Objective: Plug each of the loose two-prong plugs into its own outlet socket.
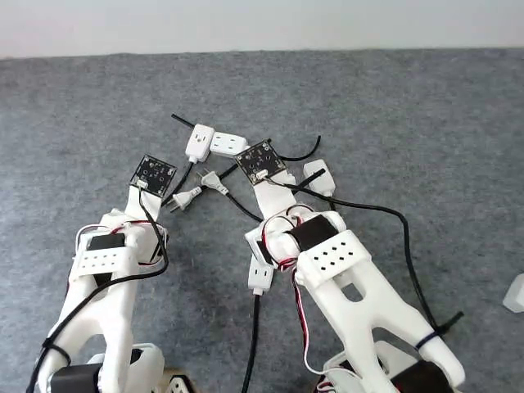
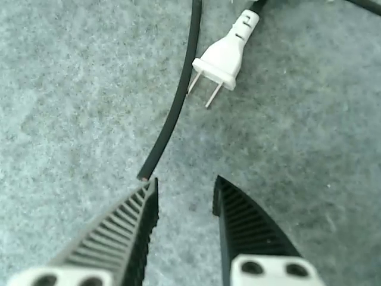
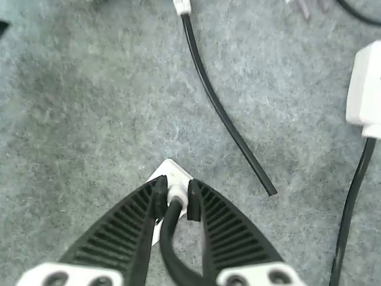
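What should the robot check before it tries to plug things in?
1. Left gripper open and empty: ok.
2. Loose plug lies ahead of it, prongs bare: ok.
3. Black cable out of the left gripper's way: not ok; its cut end lies right beside the gripper.
4. Right gripper shut on a white piece with a black cord: ok.
5. Is that white piece a socket or a plug: a socket.
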### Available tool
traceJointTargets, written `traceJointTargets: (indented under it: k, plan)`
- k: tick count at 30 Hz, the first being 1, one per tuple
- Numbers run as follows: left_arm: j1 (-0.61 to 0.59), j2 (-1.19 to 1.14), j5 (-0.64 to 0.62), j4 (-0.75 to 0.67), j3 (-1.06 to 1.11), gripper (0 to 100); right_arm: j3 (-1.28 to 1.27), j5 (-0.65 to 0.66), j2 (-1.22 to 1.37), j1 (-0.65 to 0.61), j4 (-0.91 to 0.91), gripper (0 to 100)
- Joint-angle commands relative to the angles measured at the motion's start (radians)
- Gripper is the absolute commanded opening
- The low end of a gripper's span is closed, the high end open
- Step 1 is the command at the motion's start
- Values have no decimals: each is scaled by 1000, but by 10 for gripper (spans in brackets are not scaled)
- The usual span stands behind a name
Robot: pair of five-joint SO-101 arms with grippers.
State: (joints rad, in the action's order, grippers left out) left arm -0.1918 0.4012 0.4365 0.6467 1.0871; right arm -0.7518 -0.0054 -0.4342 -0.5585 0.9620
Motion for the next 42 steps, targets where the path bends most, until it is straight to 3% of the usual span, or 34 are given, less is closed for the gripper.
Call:
traceJointTargets:
  k: [1, 15, 25, 29, 33, 42]
  plan:
    - [2, 29, -5, -25, -7, 145, 6, -2, -19, -8, -18, 8]
    - [2, 29, -5, -26, -5, 145, -143, 107, -19, -10, -82, 8]
    - [3, 29, -5, -26, -5, 145, -238, 114, -22, -19, -102, 13]
    - [3, 29, -5, -26, -5, 145, -183, 104, -30, -19, -64, 129]
    - [3, 29, -5, -26, -5, 145, -118, -6, -21, -51, 5, 271]
    - [3, 29, -2, -28, -7, 145, -109, -173, 18, -171, -31, 276]
